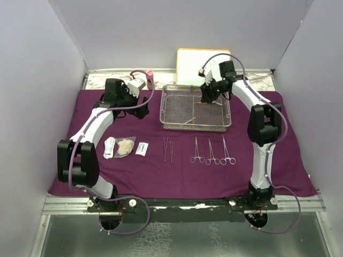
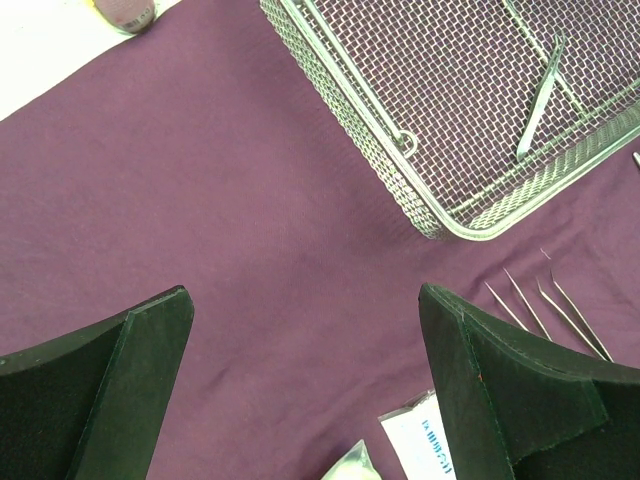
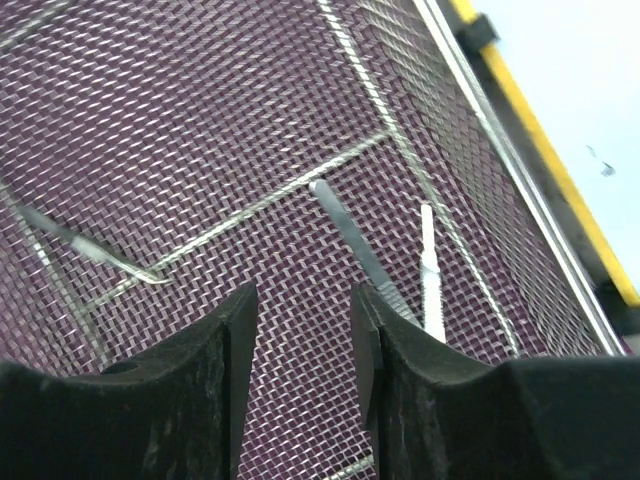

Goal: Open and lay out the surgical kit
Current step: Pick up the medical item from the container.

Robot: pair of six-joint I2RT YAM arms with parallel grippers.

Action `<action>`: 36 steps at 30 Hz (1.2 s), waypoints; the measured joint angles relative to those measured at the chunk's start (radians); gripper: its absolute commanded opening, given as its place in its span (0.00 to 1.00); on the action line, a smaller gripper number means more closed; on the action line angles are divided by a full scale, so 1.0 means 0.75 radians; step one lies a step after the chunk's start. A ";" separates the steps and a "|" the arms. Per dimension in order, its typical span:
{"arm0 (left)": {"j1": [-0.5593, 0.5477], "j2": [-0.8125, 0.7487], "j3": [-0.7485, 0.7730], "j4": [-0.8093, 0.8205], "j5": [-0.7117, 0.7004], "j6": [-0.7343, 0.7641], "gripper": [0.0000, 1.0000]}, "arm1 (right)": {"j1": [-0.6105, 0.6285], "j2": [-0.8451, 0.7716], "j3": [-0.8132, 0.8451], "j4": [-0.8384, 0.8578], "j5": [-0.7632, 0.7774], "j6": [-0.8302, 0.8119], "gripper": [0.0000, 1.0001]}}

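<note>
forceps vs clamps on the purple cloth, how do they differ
The forceps are two thin, ringless strips; the clamps are three, with ring handles. The forceps lie left of the clamps. Both are steel, lying on the purple cloth in front of the mesh tray.

We saw a pale marbled table almost wholly covered by a large dark purple cloth wrap spread flat. On the bare strip at the table's far edge sat a framed whiteboard and a small pink-capped bottle. On the cloth lay a rectangular silver wire-mesh tray toward the back. In a row nearer the front lay a white packet, crumpled gauze, a second small white packet, two slim steel forceps and three ring-handled steel clamps.
</note>
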 measured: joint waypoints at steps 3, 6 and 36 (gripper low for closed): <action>0.000 0.015 0.016 -0.003 0.000 0.000 0.99 | 0.004 0.001 0.009 -0.057 -0.081 -0.069 0.47; 0.000 0.033 0.022 -0.004 0.000 -0.001 0.99 | 0.014 0.001 0.010 -0.112 -0.149 -0.162 0.49; 0.000 0.060 0.025 -0.028 0.001 -0.001 0.99 | 0.234 0.155 0.042 -0.346 -0.131 -0.772 0.46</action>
